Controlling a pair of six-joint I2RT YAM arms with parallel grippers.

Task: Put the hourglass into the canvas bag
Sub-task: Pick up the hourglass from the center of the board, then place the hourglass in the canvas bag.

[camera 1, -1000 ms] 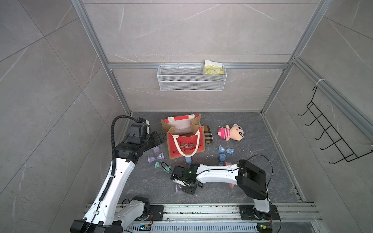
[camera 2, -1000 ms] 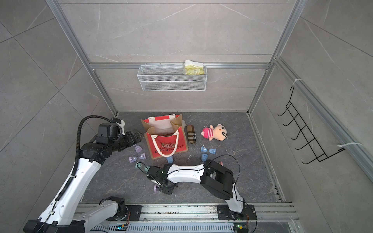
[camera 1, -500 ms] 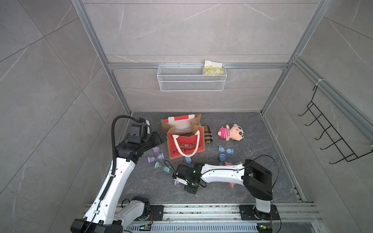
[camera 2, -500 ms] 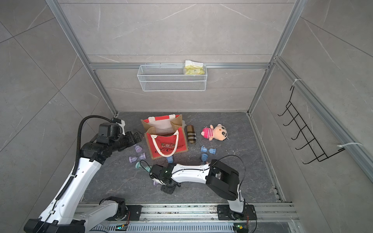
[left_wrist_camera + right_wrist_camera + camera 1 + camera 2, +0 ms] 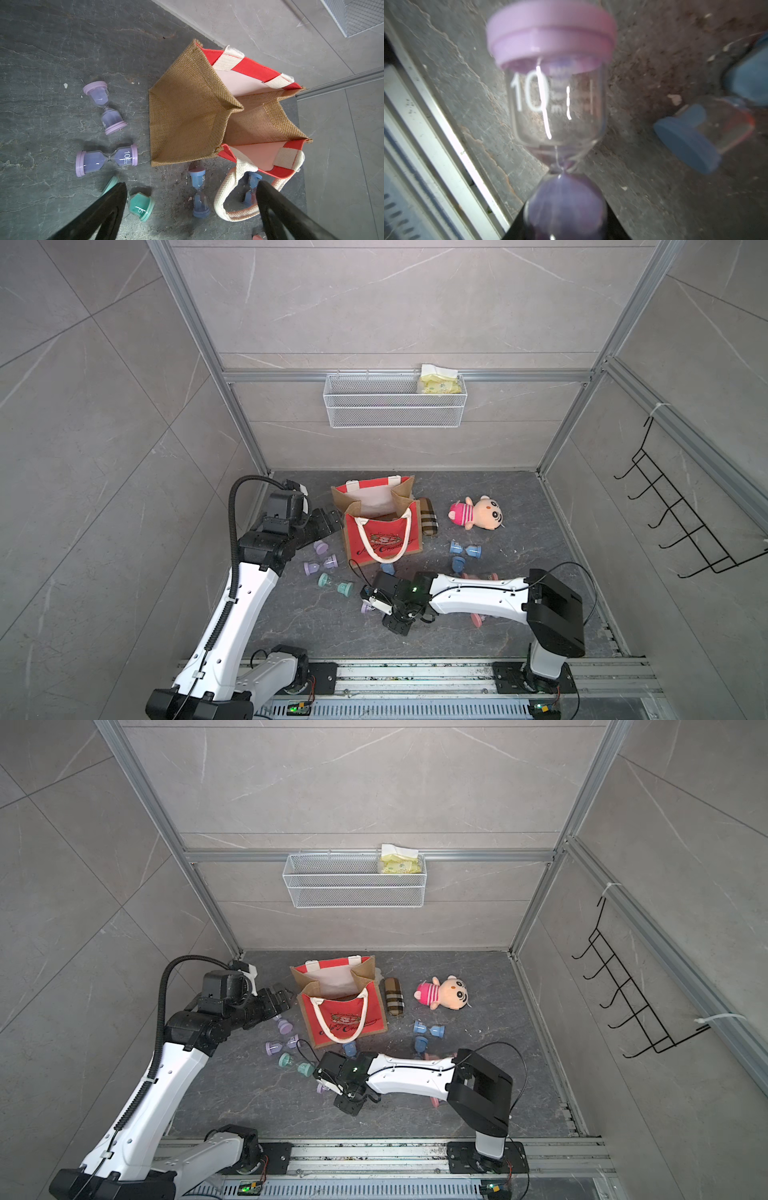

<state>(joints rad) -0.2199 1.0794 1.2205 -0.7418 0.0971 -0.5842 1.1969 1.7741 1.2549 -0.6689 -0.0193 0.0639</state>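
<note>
The canvas bag (image 5: 380,537) (image 5: 343,1019) stands upright and open at the back of the floor, its red front towards me and its burlap side (image 5: 187,116) in the left wrist view. My right gripper (image 5: 376,605) (image 5: 330,1085) is low in front of the bag, shut on a purple hourglass (image 5: 556,99) marked 10. The sand-filled bulb sits between the dark fingers (image 5: 517,230). My left gripper (image 5: 328,518) (image 5: 191,187) hangs open beside the bag's left side and holds nothing.
Loose hourglasses lie around the bag: purple (image 5: 320,547), teal (image 5: 334,585), blue (image 5: 465,549) and pink (image 5: 476,619) under the right arm. A plaid cylinder (image 5: 428,516) and a plush doll (image 5: 478,514) lie right of the bag. A wire basket (image 5: 395,402) hangs on the back wall.
The right gripper has closed on the purple hourglass, and that arm's elbow has shifted to the right. The left arm has not moved.
</note>
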